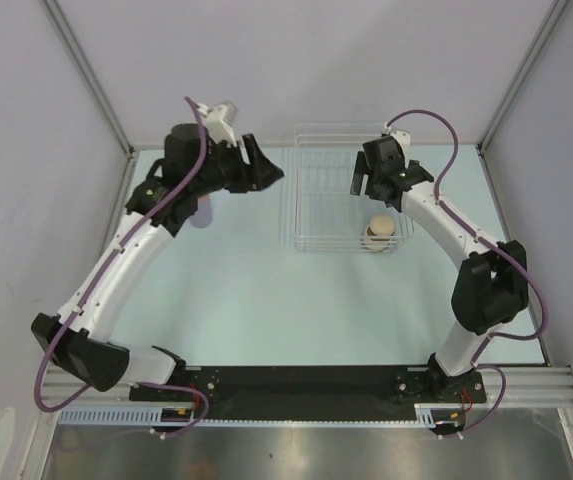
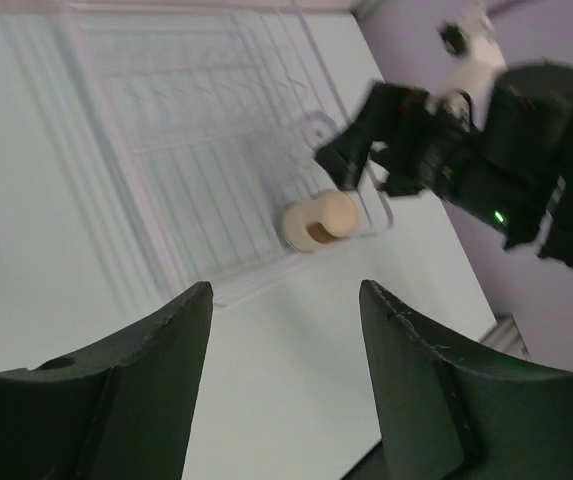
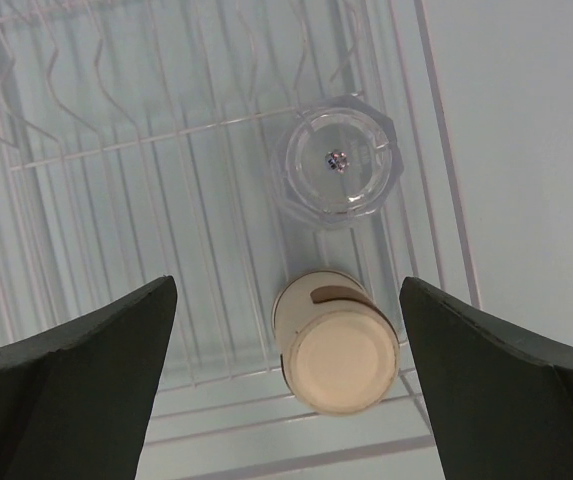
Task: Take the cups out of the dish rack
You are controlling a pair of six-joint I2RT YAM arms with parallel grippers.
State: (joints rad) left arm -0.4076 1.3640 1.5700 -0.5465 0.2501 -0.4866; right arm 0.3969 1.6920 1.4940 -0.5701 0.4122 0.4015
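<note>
Left jaws: I see them standing apart with nothing between them, above the tabletop [image 1: 266, 290] to the left of the dish rack [image 1: 296, 200] and clear of its left wall.
Right jaws: spread wide and gripping nothing, over the rack's right side, with the beige cup [image 3: 341, 345] below the gap.
Beige cup: in the rack's near right corner, its closed base towards my right wrist camera, close to the near and right walls.
Clear holder [image 3: 341, 165]: just beyond the cup, along the same right edge.
Room: pale tabletop shows from the rack's near wall to the arm bases.
</note>
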